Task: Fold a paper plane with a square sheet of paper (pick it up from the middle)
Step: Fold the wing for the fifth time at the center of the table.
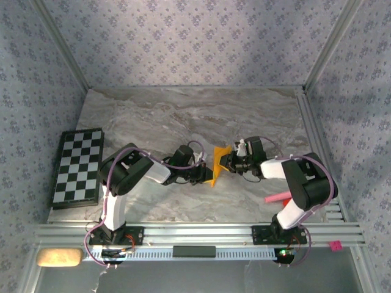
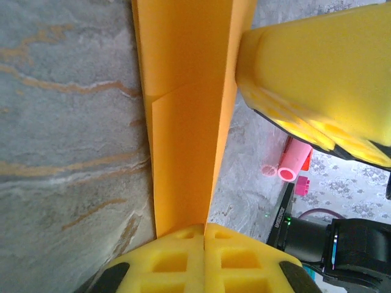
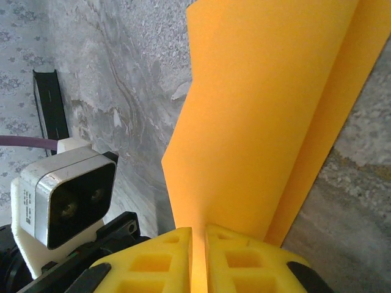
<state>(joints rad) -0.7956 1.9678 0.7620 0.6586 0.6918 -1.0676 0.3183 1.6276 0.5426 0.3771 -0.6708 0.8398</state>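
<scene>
The left gripper (image 2: 203, 235) is pressing its yellow pads together on one end of the orange-yellow sheet of paper (image 2: 183, 122), and the paper's edge is running straight into the seam between them. The right gripper (image 3: 197, 235) is pinching the same sheet (image 3: 263, 110), squeezing a thin edge of it in the narrow slit between its two pads.

In the top view the left gripper (image 1: 204, 174) is reaching in from the left and the right gripper (image 1: 227, 162) from the right. They are facing each other over the middle of the marble table (image 1: 183, 116), with the sheet (image 1: 217, 157) standing on edge between them. Whether its lower edge is touching the marble cannot be told.

In the left wrist view the sheet is stretching away from the pads as a long, narrow, folded strip, with a short crease crossing one panel. One yellow finger (image 2: 317, 79) of the right gripper is sitting against the strip's right side farther along. In the right wrist view the paper is rising from the pads as two panels meeting along a fold.

Out from the paper, a pink stick (image 1: 276, 197) is lying on the near right part of the table, partly hidden behind the right arm. A black-and-white chequered board (image 1: 78, 166) is lying flat on the left side, well apart from the sheet.
</scene>
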